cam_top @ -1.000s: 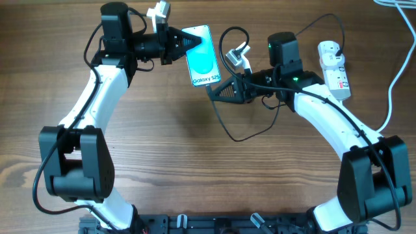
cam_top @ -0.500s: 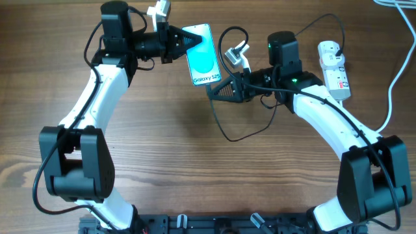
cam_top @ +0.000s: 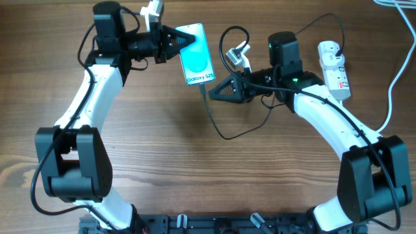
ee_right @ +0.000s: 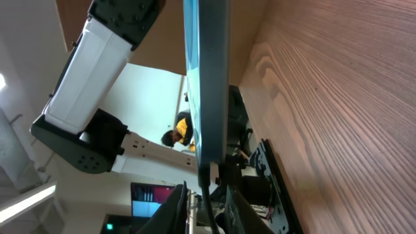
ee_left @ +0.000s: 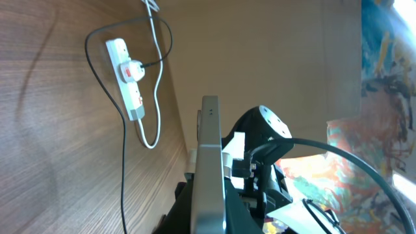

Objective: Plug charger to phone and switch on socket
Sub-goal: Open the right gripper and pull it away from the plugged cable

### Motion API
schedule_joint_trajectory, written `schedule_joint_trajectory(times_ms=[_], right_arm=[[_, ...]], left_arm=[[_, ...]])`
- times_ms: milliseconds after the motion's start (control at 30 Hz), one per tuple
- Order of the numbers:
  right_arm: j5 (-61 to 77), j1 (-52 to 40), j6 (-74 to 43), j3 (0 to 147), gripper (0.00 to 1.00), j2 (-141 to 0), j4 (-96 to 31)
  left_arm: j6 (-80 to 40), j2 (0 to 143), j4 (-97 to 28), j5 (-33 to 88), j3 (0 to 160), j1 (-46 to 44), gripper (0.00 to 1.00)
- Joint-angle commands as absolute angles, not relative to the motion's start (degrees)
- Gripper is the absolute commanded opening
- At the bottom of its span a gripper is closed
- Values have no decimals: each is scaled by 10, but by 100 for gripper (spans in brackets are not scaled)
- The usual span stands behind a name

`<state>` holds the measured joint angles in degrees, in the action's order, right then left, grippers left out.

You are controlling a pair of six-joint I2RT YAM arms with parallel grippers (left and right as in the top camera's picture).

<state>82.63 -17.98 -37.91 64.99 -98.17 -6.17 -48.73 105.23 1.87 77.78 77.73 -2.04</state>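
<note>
My left gripper [cam_top: 184, 40] is shut on the top end of the phone [cam_top: 197, 54], holding it above the table with its teal screen up. The charger [cam_top: 224, 135], a thin black cable, hangs from the phone's lower end and loops across the wood. My right gripper [cam_top: 212, 91] sits just below and right of that end, its jaws slightly apart. In the right wrist view the charger [ee_right: 205, 188] runs down from the phone's edge [ee_right: 213, 78] between my open right gripper [ee_right: 208, 209], with gaps on both sides. The socket [cam_top: 335, 68] lies at the far right.
A thick white cord [cam_top: 392, 97] curves along the right table edge. In the left wrist view the phone's edge [ee_left: 209, 162] fills the middle and the socket [ee_left: 128, 77] lies beyond with black cable around it. Bare wood lies in front of both arms.
My left arm has carried the phone slightly to the left, away from my right gripper. The right jaws have parted and let go of the cable, which stays in the phone.
</note>
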Motion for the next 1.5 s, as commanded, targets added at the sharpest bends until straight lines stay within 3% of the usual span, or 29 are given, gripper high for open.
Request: schedule_joint_trajectory(times_ms=[0,200,367,767,900,1167,1467], right_arm=[[807,-197,-376,661,21,-976,-63],[793,-207,-377,661,20,-976,-63],[778,-207,-382,661,4,-976,-63],[772,-207,-435,662,5,-976,28],[763,-206,-437,662,4,-976,39],[743,-205,-439,664,4,-976,41],[726,-205,-455,664,5,-976,43]], left_arm=[[-481,1052,20,774,778,-24,4],[-470,1052,19,771,778,-29,4],[-467,1052,19,771,778,-40,4],[-424,1052,13,904,778,-47,4],[-373,1052,-58,904,778,-51,4],[-153,1052,-312,900,778,-51,4],[-152,1051,-316,861,778,-96,4]])
